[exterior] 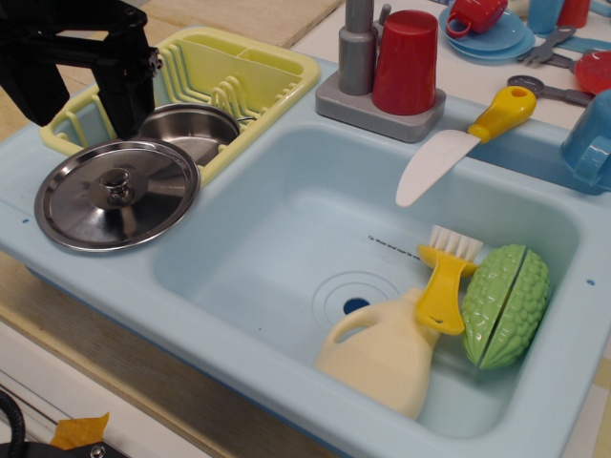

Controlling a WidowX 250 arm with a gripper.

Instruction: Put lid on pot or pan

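The lid [116,194], a shiny steel disc with a small central knob, lies flat on the sink's left rim, its far edge overlapping the front of the pot. The pot [191,129], a shallow shiny steel pan, sits in the near end of the yellow dish rack [243,72], just behind and to the right of the lid. My black gripper [81,100] hangs at the top left, above the lid's far edge and left of the pot. Its two fingers [129,100] stand wide apart with nothing between them.
The light blue sink basin [286,219] holds a cream bottle [382,348], a yellow dish brush [444,277] and a green gourd [506,303]. A yellow-handled knife [458,148] rests on the far rim. A grey faucet base with a red cup [406,62] stands behind.
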